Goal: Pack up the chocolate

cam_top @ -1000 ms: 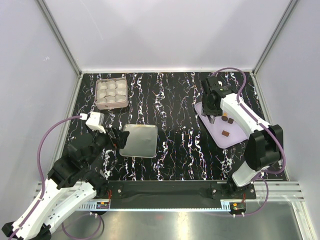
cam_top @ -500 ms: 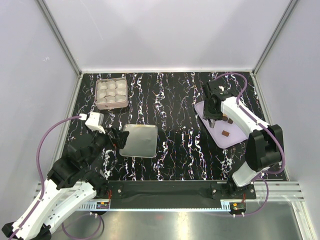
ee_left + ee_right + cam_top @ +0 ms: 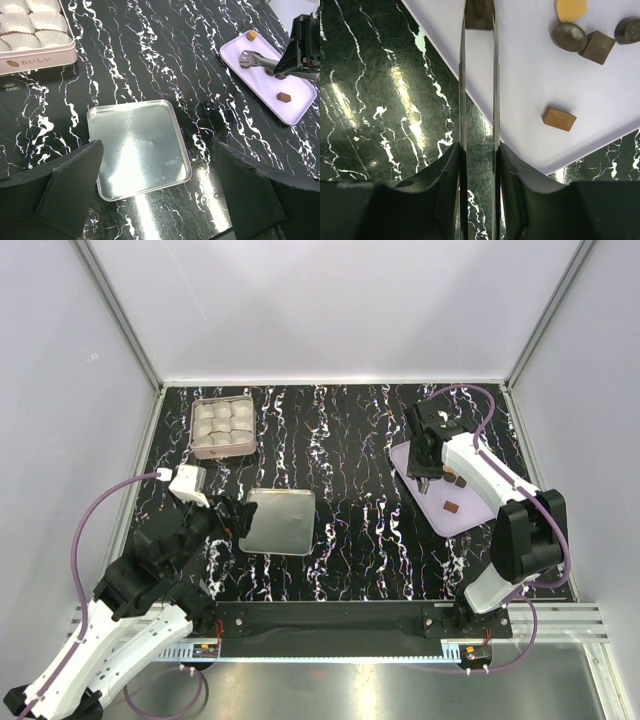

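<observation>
- Steel tongs [image 3: 462,100], clamped in your right gripper [image 3: 479,165], pinch one brown chocolate [image 3: 479,12] on the lilac tray [image 3: 530,75]; your left gripper [image 3: 157,185] gapes, idle.
- Next, likely: lift it clear, carry to the cup-lined tin [image 3: 222,427].

The right gripper [image 3: 425,472] hung over the lavender tray [image 3: 465,516], its grey tongs [image 3: 426,480] pointing down beside brown chocolate [image 3: 452,506] pieces. The left gripper [image 3: 238,516], fingers apart, sat at the left edge of 1 silver tray [image 3: 280,522]. A pink tin [image 3: 222,453] of white paper cups [image 3: 222,425] stood far left.
</observation>
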`<state>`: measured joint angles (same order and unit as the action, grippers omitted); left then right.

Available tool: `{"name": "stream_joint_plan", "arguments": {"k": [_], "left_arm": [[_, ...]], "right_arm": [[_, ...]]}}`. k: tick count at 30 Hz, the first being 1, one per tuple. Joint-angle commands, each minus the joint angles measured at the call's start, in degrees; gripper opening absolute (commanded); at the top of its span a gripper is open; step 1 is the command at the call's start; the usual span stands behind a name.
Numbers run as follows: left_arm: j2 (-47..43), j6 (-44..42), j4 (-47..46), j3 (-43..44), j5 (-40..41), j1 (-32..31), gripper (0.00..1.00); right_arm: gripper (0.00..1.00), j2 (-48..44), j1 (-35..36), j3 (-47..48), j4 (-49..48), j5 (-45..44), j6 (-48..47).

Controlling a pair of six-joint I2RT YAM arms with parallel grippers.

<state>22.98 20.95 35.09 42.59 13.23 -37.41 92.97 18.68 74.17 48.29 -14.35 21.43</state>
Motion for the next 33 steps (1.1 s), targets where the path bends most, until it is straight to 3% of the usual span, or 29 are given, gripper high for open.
{"name": "stream_joint_plan", "arguments": {"k": [1, 5, 9, 21, 23, 28, 33], "left_arm": [[-1.2, -0.5, -1.3, 0.2, 2.0, 0.1, 0.99], [-2.6, -0.4, -1.0, 0.2, 3.9, 0.1, 0.99], [-4.3, -0.1, -0.6, 0.4, 5.9, 0.1, 0.99], [-11.2, 1.3, 0.3, 0.2, 13.7, 0.1, 0.99], [-12.3, 1.5, 0.5, 0.1, 14.4, 0.1, 0.99], [-13.4, 1.9, 0.6, 0.0, 15.7, 0.1, 0.99], [-13.3, 2.0, 0.5, 0.0, 15.7, 0.1, 0.99]], "right_arm": [[0.31, -1.9, -0.3, 5.0, 1.4, -1.5, -0.2], [0.27, -1.0, 0.1, 10.7, 3.5, 1.2, -1.5], [0.27, 2.6, 2.7, 22.8, 6.0, 1.3, -2.9], [0.27, 33.0, 18.5, 66.1, 4.0, 3.8, -6.9], [0.27, 35.9, 19.9, 66.8, -3.6, 6.0, -6.8], [0.31, 37.2, 21.9, 57.9, -27.8, 16.4, -8.2], [0.30, 45.3, 23.4, 63.1, -31.6, 17.2, -8.6]]}}
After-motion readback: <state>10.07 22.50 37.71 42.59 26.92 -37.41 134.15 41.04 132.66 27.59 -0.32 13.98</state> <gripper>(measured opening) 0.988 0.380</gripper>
